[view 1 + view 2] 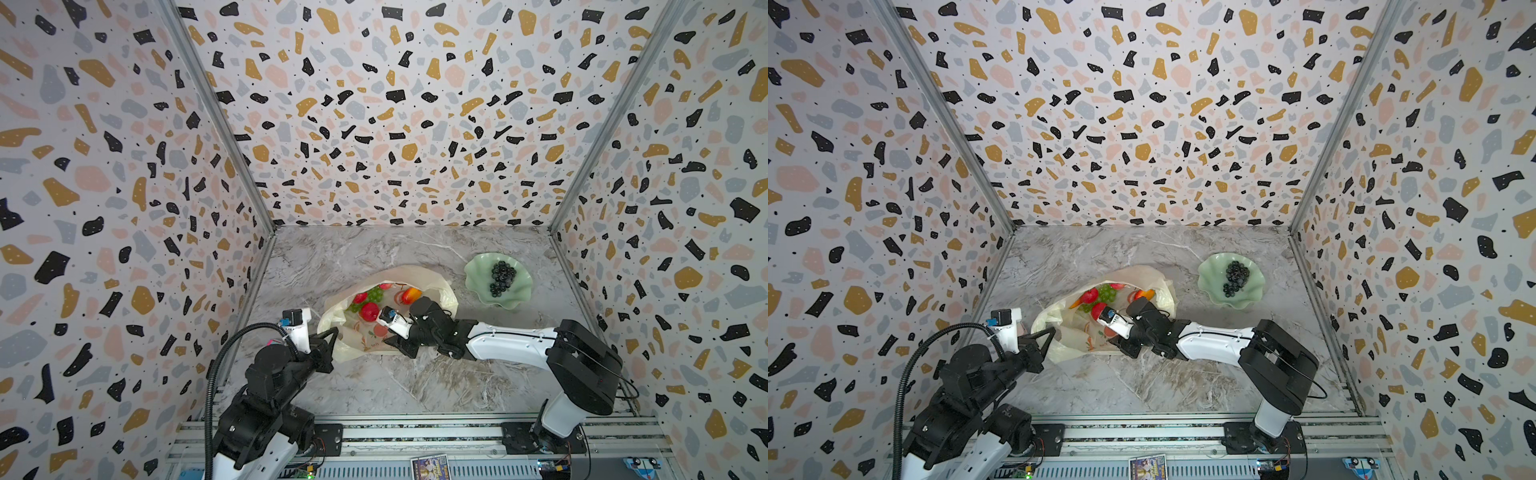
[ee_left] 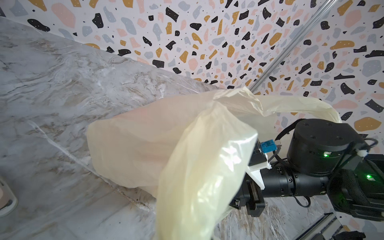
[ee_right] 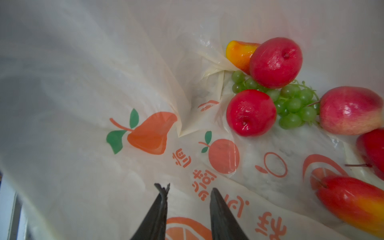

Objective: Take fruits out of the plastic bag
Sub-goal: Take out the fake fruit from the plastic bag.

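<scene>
you're mid-reach for the next fruit: your right gripper [image 3: 189,187] sits inside the plastic bag [image 1: 415,273], jaws a bit apart with only printed film between them. your left gripper [image 1: 336,329] is pressed together at the bag's 8 o'clock rim and looks to be pinching the film to prop the mouth open. the bag lies mid table [image 1: 374,386], with the fruits [image 1: 369,311] bunched toward its 11-12 o'clock end. the dish [image 1: 476,278] at 2 o'clock from it holds just the dark grapes [image 1: 503,276]

next move, i'd say: go in on the closest red apple [image 3: 251,112], open wider, and straddle it without catching plastic or the green grapes [image 3: 295,108] right up against it

heads up: the left wrist view is mostly draped film, so the left fingers are hidden there. in both top views your right tips show just below the wrist camera [image 1: 388,314], and the mango [image 3: 353,203] is cut off at the frame edge
</scene>
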Controlling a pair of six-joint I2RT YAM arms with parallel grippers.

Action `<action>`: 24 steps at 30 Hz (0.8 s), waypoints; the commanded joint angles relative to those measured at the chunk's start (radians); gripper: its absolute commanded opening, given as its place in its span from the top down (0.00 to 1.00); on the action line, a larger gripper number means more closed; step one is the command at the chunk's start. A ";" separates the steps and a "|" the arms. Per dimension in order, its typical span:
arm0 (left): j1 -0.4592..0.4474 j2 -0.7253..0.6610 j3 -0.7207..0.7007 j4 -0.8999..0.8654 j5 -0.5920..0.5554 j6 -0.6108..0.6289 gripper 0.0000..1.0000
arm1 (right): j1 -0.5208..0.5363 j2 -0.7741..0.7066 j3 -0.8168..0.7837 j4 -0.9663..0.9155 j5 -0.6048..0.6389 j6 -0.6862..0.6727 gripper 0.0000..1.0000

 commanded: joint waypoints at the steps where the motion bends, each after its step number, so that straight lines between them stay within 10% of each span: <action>1: -0.004 -0.044 -0.004 -0.033 -0.024 -0.039 1.00 | 0.010 0.002 -0.011 0.023 0.037 -0.030 0.63; 24: -0.003 -0.061 -0.037 -0.051 -0.021 -0.044 1.00 | 0.007 0.246 0.283 0.110 0.194 0.287 0.25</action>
